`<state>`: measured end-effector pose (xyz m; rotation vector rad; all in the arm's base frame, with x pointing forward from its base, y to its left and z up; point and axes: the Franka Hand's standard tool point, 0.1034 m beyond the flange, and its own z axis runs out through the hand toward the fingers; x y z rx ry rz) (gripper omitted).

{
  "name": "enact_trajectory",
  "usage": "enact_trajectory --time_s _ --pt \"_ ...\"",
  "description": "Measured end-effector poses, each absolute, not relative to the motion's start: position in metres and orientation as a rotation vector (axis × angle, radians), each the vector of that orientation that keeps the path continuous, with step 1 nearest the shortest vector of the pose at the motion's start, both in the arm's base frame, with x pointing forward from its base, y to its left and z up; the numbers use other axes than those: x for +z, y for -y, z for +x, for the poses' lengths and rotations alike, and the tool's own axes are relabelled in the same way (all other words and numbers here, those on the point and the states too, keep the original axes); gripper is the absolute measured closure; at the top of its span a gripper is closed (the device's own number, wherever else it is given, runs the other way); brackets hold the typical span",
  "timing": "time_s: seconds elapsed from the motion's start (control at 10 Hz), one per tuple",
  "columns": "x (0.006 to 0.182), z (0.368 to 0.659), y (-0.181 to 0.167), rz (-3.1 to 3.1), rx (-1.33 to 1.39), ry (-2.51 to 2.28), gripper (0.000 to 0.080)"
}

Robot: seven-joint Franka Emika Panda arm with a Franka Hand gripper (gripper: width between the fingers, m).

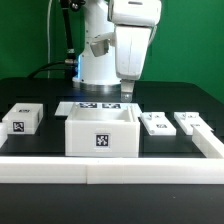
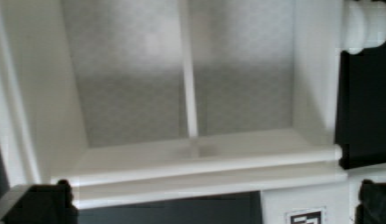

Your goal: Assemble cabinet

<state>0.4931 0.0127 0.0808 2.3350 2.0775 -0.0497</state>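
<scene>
The cabinet point(image 1: 100, 132) is a large white open-topped box with a black-and-white tag on its front, standing in the middle of the black table. My gripper point(image 1: 128, 95) hangs just above its back wall, towards the exterior view's right. The wrist view looks down into the cabinet's hollow inside point(image 2: 181, 90), where a thin ridge runs down the middle of the floor. My gripper point(image 2: 208, 205) is open. Its dark fingertips point(image 2: 37, 205) stand at the picture's two sides, over the cabinet's rim point(image 2: 199, 180), with nothing between them.
A small white tagged block point(image 1: 22, 120) lies at the exterior view's left. Two flat white tagged parts point(image 1: 155, 123) point(image 1: 188, 122) lie at its right. The marker board point(image 1: 92, 105) lies behind the cabinet. A white rail point(image 1: 110, 166) borders the table's front and right.
</scene>
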Motion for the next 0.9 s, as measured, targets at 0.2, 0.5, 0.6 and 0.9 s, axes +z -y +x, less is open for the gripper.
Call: enact_trajectory --time_s 0.2,0.5,0.6,0.9 --pt "0.072 0.464 -0.007 2.282 -0.008 -2.122 0.0001" --pt "0.057 0.436 -0.002 2.298 -0.02 -2.13 0.0001" --pt "0.054 0.431 -0.002 2.304 -0.032 -2.135 0.0001" --pt "0.039 0.431 -0.008 2.322 -0.052 -2.145 0.0001"
